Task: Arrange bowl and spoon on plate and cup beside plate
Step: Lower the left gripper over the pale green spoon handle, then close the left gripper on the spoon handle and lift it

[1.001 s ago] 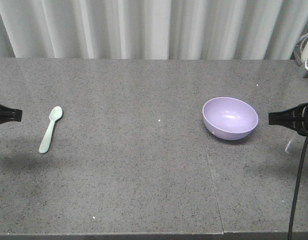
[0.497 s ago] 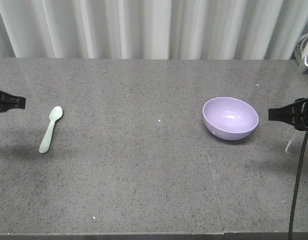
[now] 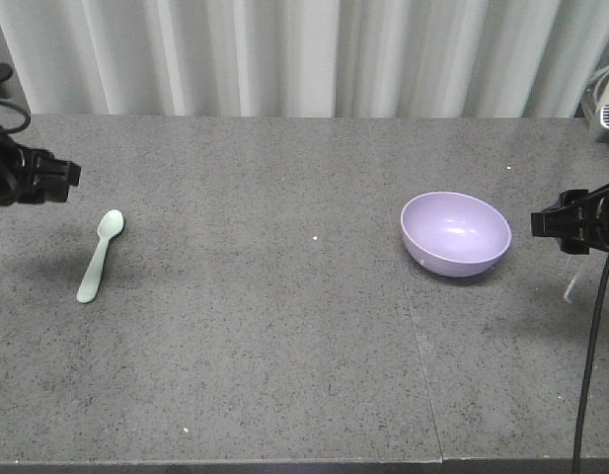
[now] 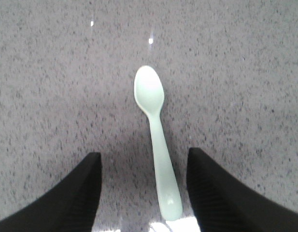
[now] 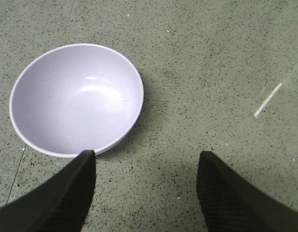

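Grey speckled bench, white pleated curtain behind. At the far left edge the left gripper hangs off the surface, jaws wide apart, holding nothing. Its wrist view shows the mint-green spoon lying flat between them, handle end nearest, scoop pointing away. The lavender bowl sits upright right of centre, well apart from the spoon. Just beside it, not touching, is the right gripper, jaws wide apart, nothing held. A black cable hangs at the right edge.
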